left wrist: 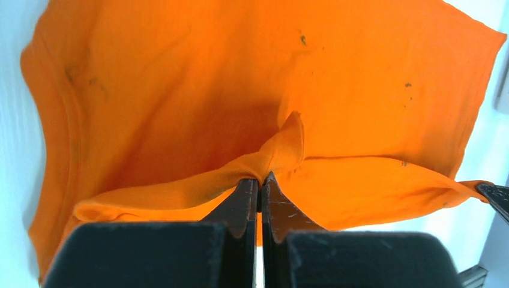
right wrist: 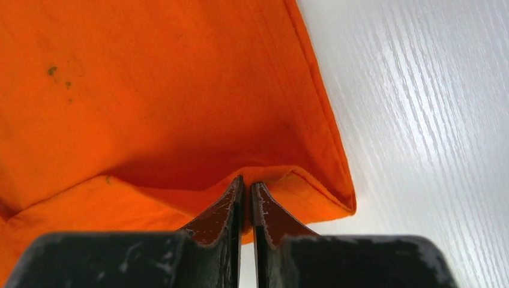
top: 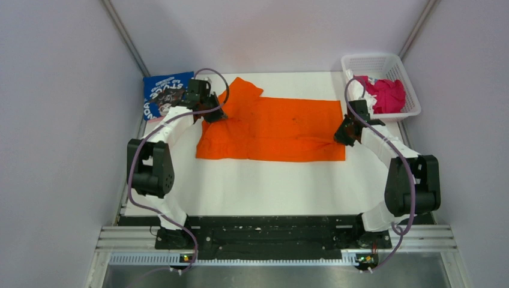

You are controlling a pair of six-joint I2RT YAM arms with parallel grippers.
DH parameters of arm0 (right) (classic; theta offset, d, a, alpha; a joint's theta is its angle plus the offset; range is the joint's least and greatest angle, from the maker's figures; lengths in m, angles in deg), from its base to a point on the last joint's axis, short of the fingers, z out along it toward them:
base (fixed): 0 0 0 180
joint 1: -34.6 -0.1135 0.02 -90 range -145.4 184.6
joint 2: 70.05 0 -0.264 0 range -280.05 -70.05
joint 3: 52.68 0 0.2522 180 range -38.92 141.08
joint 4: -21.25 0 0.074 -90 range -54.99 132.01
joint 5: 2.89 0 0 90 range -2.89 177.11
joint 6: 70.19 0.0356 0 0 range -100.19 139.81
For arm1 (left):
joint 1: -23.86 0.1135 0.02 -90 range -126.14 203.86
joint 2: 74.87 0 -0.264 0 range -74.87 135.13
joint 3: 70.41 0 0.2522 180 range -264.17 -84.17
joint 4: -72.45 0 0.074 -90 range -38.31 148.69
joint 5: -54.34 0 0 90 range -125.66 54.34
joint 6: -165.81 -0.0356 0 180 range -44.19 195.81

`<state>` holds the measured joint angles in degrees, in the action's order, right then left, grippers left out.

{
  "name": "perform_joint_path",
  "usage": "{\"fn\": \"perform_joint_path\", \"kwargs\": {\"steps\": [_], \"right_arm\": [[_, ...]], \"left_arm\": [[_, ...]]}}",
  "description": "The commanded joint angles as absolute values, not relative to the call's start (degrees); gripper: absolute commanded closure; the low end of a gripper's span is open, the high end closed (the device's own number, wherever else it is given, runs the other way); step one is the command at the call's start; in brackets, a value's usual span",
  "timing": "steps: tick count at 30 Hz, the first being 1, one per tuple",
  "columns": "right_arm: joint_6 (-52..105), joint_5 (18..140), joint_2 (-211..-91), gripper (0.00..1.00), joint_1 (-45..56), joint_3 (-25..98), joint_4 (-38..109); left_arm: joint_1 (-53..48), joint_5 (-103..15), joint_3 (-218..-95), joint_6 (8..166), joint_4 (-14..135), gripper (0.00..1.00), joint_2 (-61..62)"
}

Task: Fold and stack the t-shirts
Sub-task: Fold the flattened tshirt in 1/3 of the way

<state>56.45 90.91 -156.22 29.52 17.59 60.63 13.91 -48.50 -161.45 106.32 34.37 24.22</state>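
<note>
Surface [top: 258, 180]: white, with bare space on the near side in front of the arms.
Orange shirt [top: 276, 129]: laid lengthwise across the far half of the surface, mostly flat. One sleeve pokes out at the far left, and the near edge is wrinkled.
Basket [top: 384, 63]: white, at the far right corner, close beside the orange shirt.
Blue shirt [top: 161, 93]: folded flat at the far left corner, print up, just beside the left arm.
Magenta shirt [top: 387, 95]: crumpled inside the basket.
Left tool [left wrist: 260, 180]: jaws closed on a raised pinch of orange cloth at the shirt's left end.
Right tool [right wrist: 246, 183]: jaws nearly together, apparently gripping the hem by the shirt's right near corner.
Step in hand: likely a lengthwise fold of the orange shirt, with both ends gripped.
Doing it well: raise both ends evenly and keep the cloth taut between the tools. Carry the gripped edge straight across to the opposite edge, and let go only once the edges line up.
Risk: the left pinch looks bunched, so it may drag in a crease.
</note>
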Motion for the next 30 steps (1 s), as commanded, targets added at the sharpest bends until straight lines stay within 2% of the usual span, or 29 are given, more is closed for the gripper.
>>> {"fn": "perform_joint_path", "kwargs": {"steps": [1, 2, 4, 5, 6, 7, 9, 11, 17, 22, 25, 30], "right_arm": [[55.5, 93.2, -160.3, 0.88, 30.3, 22.4, 57.6], [55.8, 94.4, -160.8, 0.86, 30.5, 22.9, 57.7], [57.1, 98.2, -161.2, 0.64, 30.9, 24.0, 58.8], [57.7, 100.5, -161.3, 0.42, 31.0, 24.4, 59.3], [58.3, 103.1, -161.1, 0.08, 31.0, 24.8, 61.3], [58.4, 105.6, -160.8, 0.02, 31.0, 25.0, 62.4], [57.5, 108.1, -159.4, 0.01, 31.0, 23.9, 63.3], [55.3, 105.3, -156.3, 0.01, 31.0, 21.9, 62.4], [49.4, 87.6, -151.3, 0.01, 26.1, 11.9, 47.8], [50.0, 80.8, -159.1, 0.01, 22.1, 12.6, 42.2], [50.3, 80.0, -162.7, 0.01, 21.9, 11.8, 41.9], [51.0, 81.5, -161.0, 0.01, 21.9, 4.7, 43.8]], "left_arm": [[15.4, -49.2, -169.0, 100.9, 35.1, 0.94, 30.6], [15.8, -47.5, -171.4, 100.7, 32.8, 0.78, 32.5], [16.8, -46.1, -175.7, 100.2, 29.6, 0.43, 35.5], [17.2, -46.8, -177.3, 99.9, 28.9, 0.15, 36.7], [17.8, -48.1, -178.4, 99.3, 29.2, 0.03, 37.7], [18.1, -48.7, -179.3, 98.9, 29.8, 0.01, 38.2], [18.7, -50.1, -181.2, 98.9, 28.9, 0.01, 38.7], [18.8, -51.0, -181.2, 99.9, 26.7, 0.01, 37.2], [17.4, -57.8, -158.3, 106.7, 40.7, 0.01, 24.9], [17.4, -60.3, -149.2, 110.0, 44.5, 0.01, 25.4], [17.5, -57.2, -146.0, 110.1, 43.5, 0.01, 26.0], [17.5, -51.1, -137.5, 110.3, 40.9, 0.01, 23.3]]}}
